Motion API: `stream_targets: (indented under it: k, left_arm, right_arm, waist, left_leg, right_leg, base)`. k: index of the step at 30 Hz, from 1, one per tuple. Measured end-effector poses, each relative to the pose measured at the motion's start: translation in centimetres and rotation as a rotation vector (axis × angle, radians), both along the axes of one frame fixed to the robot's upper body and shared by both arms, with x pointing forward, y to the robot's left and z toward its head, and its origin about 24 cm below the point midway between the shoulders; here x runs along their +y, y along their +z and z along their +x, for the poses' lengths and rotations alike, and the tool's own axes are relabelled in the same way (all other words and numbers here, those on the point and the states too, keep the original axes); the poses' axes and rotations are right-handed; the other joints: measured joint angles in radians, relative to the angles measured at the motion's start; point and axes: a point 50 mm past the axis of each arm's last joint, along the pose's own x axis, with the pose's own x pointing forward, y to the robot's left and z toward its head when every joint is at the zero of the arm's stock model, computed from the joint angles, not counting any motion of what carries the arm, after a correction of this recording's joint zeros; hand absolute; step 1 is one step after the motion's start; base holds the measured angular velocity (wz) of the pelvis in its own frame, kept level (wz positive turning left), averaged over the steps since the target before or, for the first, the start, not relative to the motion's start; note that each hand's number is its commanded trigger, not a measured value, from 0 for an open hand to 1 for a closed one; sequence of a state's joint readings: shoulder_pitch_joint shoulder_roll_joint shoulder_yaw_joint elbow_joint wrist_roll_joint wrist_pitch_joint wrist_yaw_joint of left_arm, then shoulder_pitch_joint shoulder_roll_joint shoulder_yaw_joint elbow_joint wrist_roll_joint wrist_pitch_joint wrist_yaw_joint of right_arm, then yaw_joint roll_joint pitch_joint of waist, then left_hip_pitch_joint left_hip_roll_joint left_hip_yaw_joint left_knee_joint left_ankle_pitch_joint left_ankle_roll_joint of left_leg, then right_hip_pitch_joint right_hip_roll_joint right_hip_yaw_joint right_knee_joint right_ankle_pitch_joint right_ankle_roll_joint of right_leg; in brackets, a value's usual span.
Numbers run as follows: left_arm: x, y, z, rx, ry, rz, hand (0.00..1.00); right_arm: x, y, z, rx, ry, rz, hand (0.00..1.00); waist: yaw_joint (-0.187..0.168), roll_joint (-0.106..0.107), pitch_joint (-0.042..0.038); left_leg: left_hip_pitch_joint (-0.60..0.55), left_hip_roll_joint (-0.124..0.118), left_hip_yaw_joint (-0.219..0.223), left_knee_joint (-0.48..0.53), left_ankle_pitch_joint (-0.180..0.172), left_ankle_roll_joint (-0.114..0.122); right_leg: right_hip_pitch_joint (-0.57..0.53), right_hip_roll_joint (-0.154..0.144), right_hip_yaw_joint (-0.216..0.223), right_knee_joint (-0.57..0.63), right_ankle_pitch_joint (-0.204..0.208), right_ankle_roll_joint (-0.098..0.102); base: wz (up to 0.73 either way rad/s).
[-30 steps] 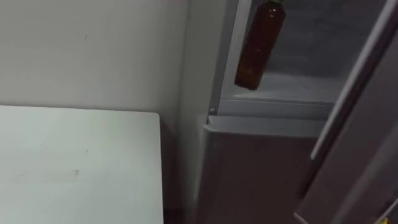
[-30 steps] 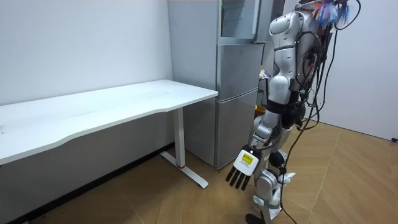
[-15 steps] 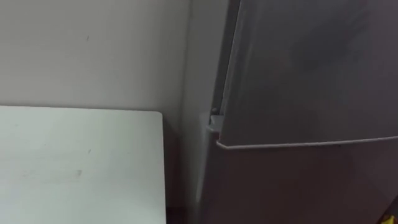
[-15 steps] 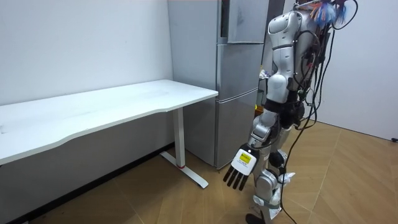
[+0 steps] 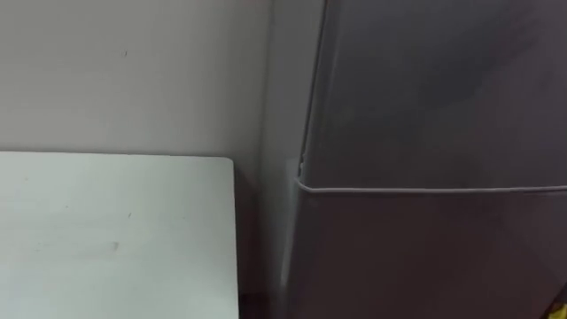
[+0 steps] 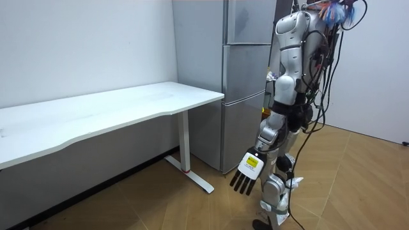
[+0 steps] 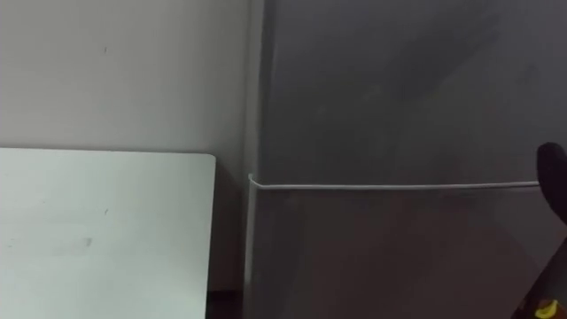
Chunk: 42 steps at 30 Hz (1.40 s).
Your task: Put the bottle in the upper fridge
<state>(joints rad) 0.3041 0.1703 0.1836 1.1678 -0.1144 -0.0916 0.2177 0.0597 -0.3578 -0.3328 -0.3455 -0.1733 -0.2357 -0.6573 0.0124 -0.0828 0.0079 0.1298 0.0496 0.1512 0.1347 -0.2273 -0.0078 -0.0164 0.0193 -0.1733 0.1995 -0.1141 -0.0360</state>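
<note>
Standing right in front of the tall grey fridge [image 5: 425, 133], the robot faces its doors. In the left eye view the fridge takes up the side from 12 to 5 o'clock. The top door [image 5: 434, 89] is shut, and the bottom door [image 5: 425, 257] under it is shut too. A thin pale line runs across between the two doors.

I cannot tell where the bottle is, because both doors are closed.

A white table [image 5: 106, 230] sits at 8 o'clock, with its corner just beside the fridge. A bare white wall [image 5: 133, 71] is at 10 o'clock, behind the table.

In the room view the robot stands upright on the wooden floor [image 6: 192, 211], at 3 o'clock from the fridge. The table stretches away from the fridge toward 9 o'clock. The left hand [image 6: 248, 171] hangs low by the robot's leg. Its fingers are straight and point down at the floor, and it holds nothing.

In the right eye view a dark shape at the 3 o'clock edge looks like part of the right hand [image 7: 554, 173]. It is close to the fridge front. I cannot tell how open it is or if it holds anything.
</note>
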Motion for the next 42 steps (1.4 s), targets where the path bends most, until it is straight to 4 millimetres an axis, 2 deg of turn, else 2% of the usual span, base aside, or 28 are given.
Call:
stream_targets:
  k: [5,11,15,20,24,33,37,42]
  left_arm:
    - [-0.2,-0.1,0.0,0.001,-0.010,-0.029,0.00]
    - [-0.5,-0.2,-0.1,0.036,-0.073,-0.040,0.00]
    - [-0.5,-0.3,0.8,0.034,-0.112,-0.038,0.00]
    - [-0.4,-0.3,1.3,0.032,-0.124,-0.035,0.00]
    - [-0.6,-0.4,2.1,0.024,-0.150,-0.039,0.00]
    - [-1.0,-0.5,2.3,0.046,-0.207,-0.052,0.00]
    - [-1.0,-0.6,2.6,0.073,-0.260,-0.062,0.00]
    - [-1.2,-0.7,3.3,0.075,-0.278,-0.084,0.00]
  right_arm:
    - [0.7,-0.1,0.5,0.057,0.019,-0.076,0.00]
    - [2.4,-0.3,1.7,0.126,0.146,-0.114,0.00]
    - [3.6,-0.7,2.4,0.170,0.214,-0.135,0.00]
    - [4.8,-1.0,3.6,0.208,0.259,-0.141,0.00]
    - [5.6,-1.4,4.4,0.233,0.294,-0.154,0.00]
    - [6.2,-1.4,5.9,0.232,0.319,-0.139,0.00]
    - [5.8,-2.3,6.7,0.247,0.293,-0.124,0.00]
    - [5.8,-3.4,8.7,0.301,0.259,-0.162,0.00]
  waist:
    - [0.014,-0.004,-0.0013]
    - [0.031,-0.006,-0.0004]
    - [0.052,-0.006,-0.0003]
    - [0.055,-0.006,-0.0003]
    - [0.080,-0.006,0.0000]
    - [0.087,-0.007,-0.0017]
    - [0.103,-0.008,-0.0012]
    - [0.108,-0.009,0.0005]
  left_leg:
    - [0.008,0.001,-0.001,0.001,0.000,0.000]
    - [0.022,0.003,-0.006,0.001,0.000,0.000]
    - [0.020,0.004,-0.006,0.001,0.000,-0.001]
    - [0.020,0.005,-0.008,0.000,0.000,-0.001]
    - [0.019,0.005,-0.005,-0.001,0.000,-0.001]
    - [0.007,0.005,-0.004,0.001,0.000,-0.002]
    - [0.009,0.006,-0.003,0.011,0.000,-0.002]
    - [0.015,0.005,-0.008,0.025,0.002,-0.003]
  right_leg:
    - [0.013,-0.001,-0.006,-0.004,0.000,0.000]
    - [0.035,0.001,-0.007,-0.014,0.000,0.000]
    - [0.034,0.001,-0.008,-0.014,0.001,-0.001]
    - [0.035,0.001,-0.008,-0.015,0.000,-0.001]
    - [0.032,0.001,-0.007,-0.015,0.001,-0.001]
    - [0.021,0.003,-0.013,-0.015,0.005,-0.005]
    - [0.027,0.000,-0.021,-0.016,0.010,-0.007]
    - [0.037,-0.002,-0.006,-0.014,0.012,-0.003]
  base:
    - [0.02]
    - [0.04]
    - [0.00]
    - [0.00]
    - [-0.02]
    - [0.00]
    - [0.00]
    - [0.00]
